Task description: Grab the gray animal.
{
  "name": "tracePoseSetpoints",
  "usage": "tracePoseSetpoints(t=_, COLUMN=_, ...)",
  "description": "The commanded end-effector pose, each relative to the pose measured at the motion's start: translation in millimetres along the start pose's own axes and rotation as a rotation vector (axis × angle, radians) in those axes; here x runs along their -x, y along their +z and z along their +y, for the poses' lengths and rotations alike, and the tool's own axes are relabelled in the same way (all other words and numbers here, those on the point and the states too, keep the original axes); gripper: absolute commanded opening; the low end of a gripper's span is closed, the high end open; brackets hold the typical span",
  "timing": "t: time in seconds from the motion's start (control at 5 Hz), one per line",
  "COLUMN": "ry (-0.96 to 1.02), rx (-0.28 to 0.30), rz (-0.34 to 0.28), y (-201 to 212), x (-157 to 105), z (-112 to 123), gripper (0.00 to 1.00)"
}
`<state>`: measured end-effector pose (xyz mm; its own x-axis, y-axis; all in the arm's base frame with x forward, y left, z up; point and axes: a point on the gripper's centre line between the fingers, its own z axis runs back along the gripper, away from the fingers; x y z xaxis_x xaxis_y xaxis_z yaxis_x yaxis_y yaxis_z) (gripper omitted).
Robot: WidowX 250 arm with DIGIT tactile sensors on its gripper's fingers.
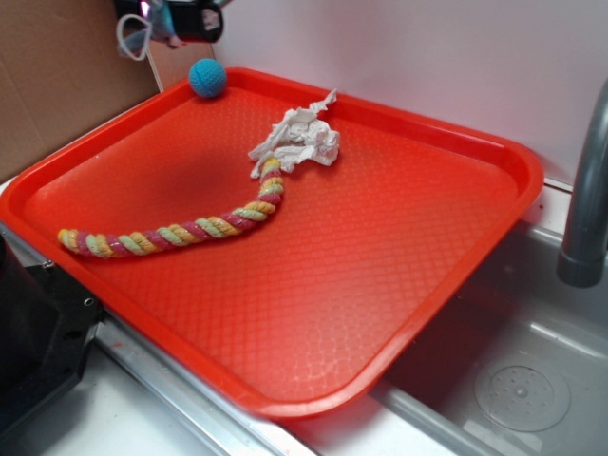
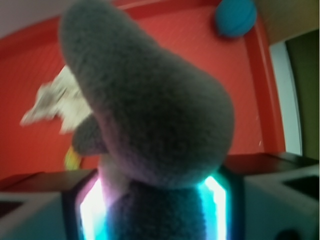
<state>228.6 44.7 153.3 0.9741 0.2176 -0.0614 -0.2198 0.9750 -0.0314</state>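
Note:
The gray animal (image 2: 150,110) fills the wrist view, a fuzzy gray plush held between the two lit fingers (image 2: 217,200) of my gripper (image 2: 155,210). The gripper is shut on it, and it hangs high above the red tray (image 2: 30,150). In the exterior view the gripper (image 1: 176,17) shows only at the top left edge, above the tray's far corner, with a bit of the gray animal (image 1: 163,21) and a thin white loop dangling from it.
On the red tray (image 1: 399,285) lie a teal-blue knitted ball (image 1: 207,78) at the far left corner, a white wad of paper (image 1: 299,141), and a multicoloured rope (image 1: 180,230). A sink basin (image 1: 532,361) and gray faucet post (image 1: 584,190) are at right. Cardboard (image 1: 57,76) stands at left.

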Motion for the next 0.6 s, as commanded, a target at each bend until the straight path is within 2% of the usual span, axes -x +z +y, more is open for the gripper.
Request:
tracePoseSetpoints(t=0.0, ry=-0.133, rx=0.007, rz=-0.073, y=20, x=41, z=-1, gripper=0.00)
tracePoseSetpoints(t=0.2, ry=-0.129, rx=-0.009, rz=-0.052, y=13, x=45, z=-8, gripper=0.00)
tracePoseSetpoints(t=0.4, ry=-0.056, rx=0.008, rz=-0.012, y=8, x=39, z=-4, gripper=0.00)
